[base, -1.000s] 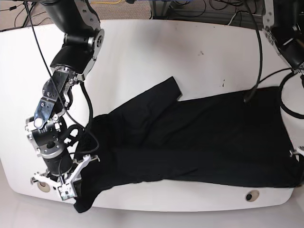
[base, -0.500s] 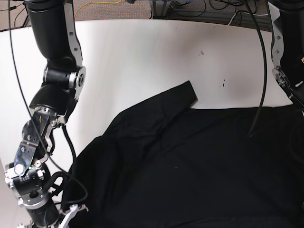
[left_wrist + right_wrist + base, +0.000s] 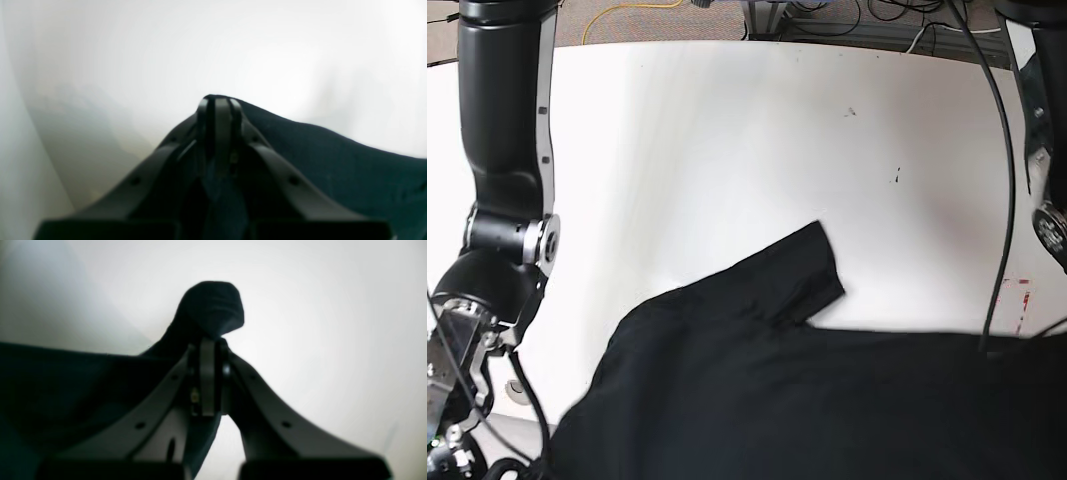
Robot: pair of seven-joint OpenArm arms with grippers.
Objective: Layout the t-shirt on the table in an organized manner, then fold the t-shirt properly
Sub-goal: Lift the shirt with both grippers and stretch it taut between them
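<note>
Gripping hard on both sides right now — the left gripper (image 3: pixel 218 110) has its jaws pressed together on an edge of the black t-shirt (image 3: pixel 827 400), the fabric peaking right at the fingertips and falling away to the right of the left wrist view. Over on the other arm, the right gripper (image 3: pixel 210 346) is pinched closed too, with a rounded bunch of black cloth poking up just past its tips and more cloth sagging away to the left of that view.

From the base view, the t-shirt fills the lower part of the picture, spread wide from the lower left across to the right edge. One short sleeve (image 3: pixel 812 270) juts up and to the right from the main body, lying flat on the white table (image 3: pixel 727 130). The shirt's lower edge runs out of frame, so where it ends cannot be told. The grippers themselves are out of sight in this view; only the upper links of the right arm (image 3: pixel 502 150) show at the picture's left, and a slice of the left arm (image 3: pixel 1037 120) with its dark cable at the right.

Any writing? None legible — the shirt is plain black, no print. A small red mark (image 3: pixel 1023 283) sits on the table near the right edge, and a few dark specks (image 3: pixel 851 112) dot the far surface.
</note>
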